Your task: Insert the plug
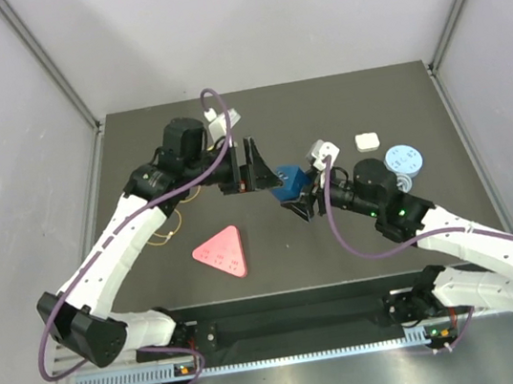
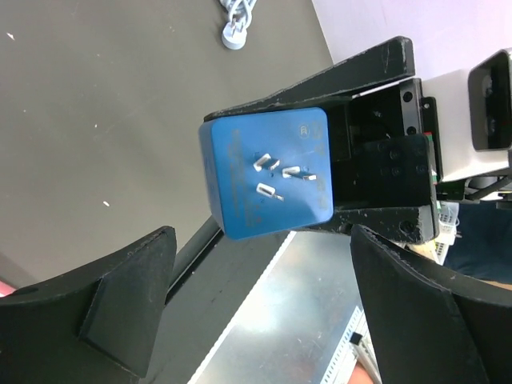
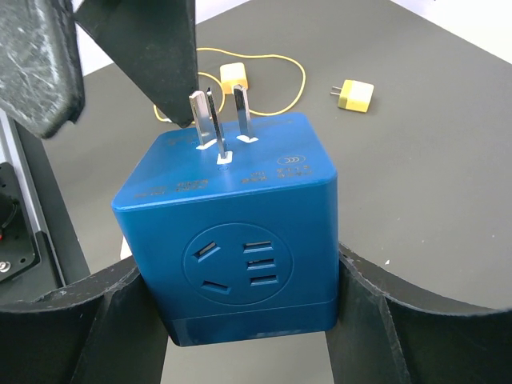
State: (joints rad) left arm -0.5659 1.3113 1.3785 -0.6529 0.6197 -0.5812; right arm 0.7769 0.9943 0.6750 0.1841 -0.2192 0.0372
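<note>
a: where's the blue cube adapter (image 3: 232,232) right now?
b: off the table (image 1: 362,253), in the air between the two arms. the right pincer (image 1: 300,199) is clamped on two opposite sides of it. the prongs (image 3: 216,120) point toward the left arm, and a socket face is turned to the right wrist camera.
a: and the left pincer (image 2: 264,320)?
b: fingers spread wide, nothing between them. it faces the prongs and isn't touching the cube.
a: so what goes in?
b: my guess is the yellow plug (image 3: 234,76) lying on the table by the yellow cord (image 3: 298,76), or the second yellow plug (image 3: 354,94) near it.
a: how to do it well?
b: hold the right grip firm, with a socket face free and steady. the left should take a plug by its body with the pins clear, square them to the slots, then push straight. any tilt would likely jam the pins or twist the cube in the grip.
</note>
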